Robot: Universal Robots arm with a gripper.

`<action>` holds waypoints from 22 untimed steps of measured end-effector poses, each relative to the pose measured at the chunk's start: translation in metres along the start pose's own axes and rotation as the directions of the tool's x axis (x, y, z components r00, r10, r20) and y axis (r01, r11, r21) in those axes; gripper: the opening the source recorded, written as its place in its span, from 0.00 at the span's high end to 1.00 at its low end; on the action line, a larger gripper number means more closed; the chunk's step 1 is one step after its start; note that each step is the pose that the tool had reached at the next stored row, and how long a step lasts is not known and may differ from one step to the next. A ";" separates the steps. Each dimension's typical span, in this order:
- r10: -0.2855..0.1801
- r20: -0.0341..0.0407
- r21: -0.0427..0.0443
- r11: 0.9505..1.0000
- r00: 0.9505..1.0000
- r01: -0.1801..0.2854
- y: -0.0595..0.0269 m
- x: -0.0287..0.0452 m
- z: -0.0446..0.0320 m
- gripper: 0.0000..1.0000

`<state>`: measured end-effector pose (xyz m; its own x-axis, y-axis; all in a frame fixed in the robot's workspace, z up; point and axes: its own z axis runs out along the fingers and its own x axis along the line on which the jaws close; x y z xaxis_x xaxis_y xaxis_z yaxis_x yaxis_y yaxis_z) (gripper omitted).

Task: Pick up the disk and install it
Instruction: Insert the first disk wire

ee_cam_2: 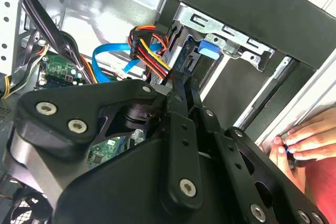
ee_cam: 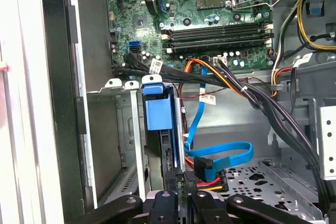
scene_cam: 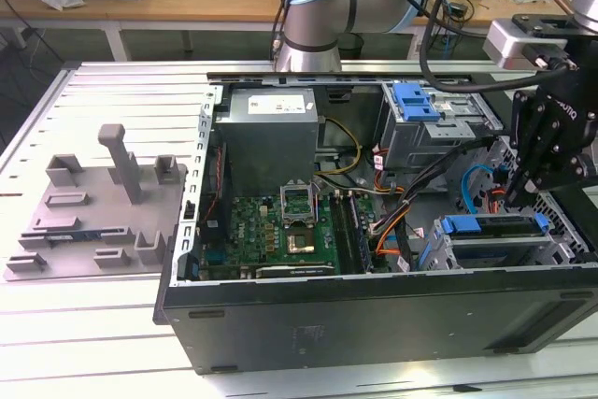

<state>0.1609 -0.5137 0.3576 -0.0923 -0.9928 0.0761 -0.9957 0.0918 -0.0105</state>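
gripper [ee_cam: 181, 178] at disk [ee_cam: 157, 113]; disk sits in drive bay [ee_cam: 113, 84]

In the exterior view you get the disk [scene_cam: 493, 225] only as a blue frame edge and a strip of metal. The rest of it sits down inside the computer case [scene_cam: 374, 324], behind the near wall. The arm [scene_cam: 322, 7] runs off the top edge, and the case's far end is cut by the exterior view's right edge. In the first wrist view the gripper [ee_cam: 181, 195] is cut off by the picture's edge and covers the disk's near end. In the second wrist view its black body hides most of the case interior. A person's hand [ee_cam_2: 303, 141] is cut off at the edge, but you can tell that it is clear of the case and fingers a small object.
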 end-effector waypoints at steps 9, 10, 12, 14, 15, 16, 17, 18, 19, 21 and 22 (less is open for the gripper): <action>-0.045 0.038 0.005 0.999 0.998 0.045 -0.0009 0.0106 0.0013 0.83; -0.048 0.039 0.005 0.999 0.998 0.048 -0.0009 0.0108 0.0017 0.83; -0.052 0.040 0.005 0.999 0.998 0.051 -0.0010 0.0111 0.0024 0.83; -0.053 0.040 0.005 0.999 0.998 0.053 -0.0010 0.0113 0.0027 0.83; -0.054 0.040 0.005 0.999 0.998 0.054 -0.0010 0.0115 0.0028 0.83; -0.055 0.040 0.006 0.999 0.998 0.054 -0.0011 0.0116 0.0029 0.83; -0.056 0.040 0.006 0.998 0.998 0.055 -0.0012 0.0121 0.0031 0.83; -0.057 0.040 0.006 0.998 0.998 0.057 -0.0016 0.0128 0.0033 0.83; -0.058 0.041 0.006 0.998 0.998 0.057 -0.0018 0.0130 0.0035 0.83; -0.058 0.040 0.006 0.998 0.998 0.058 -0.0019 0.0131 0.0035 0.83; -0.058 0.040 0.006 0.998 0.998 0.058 -0.0019 0.0131 0.0035 0.83</action>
<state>0.1616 -0.5272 0.3551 -0.0344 -0.9988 0.0363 -0.9994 0.0340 -0.0119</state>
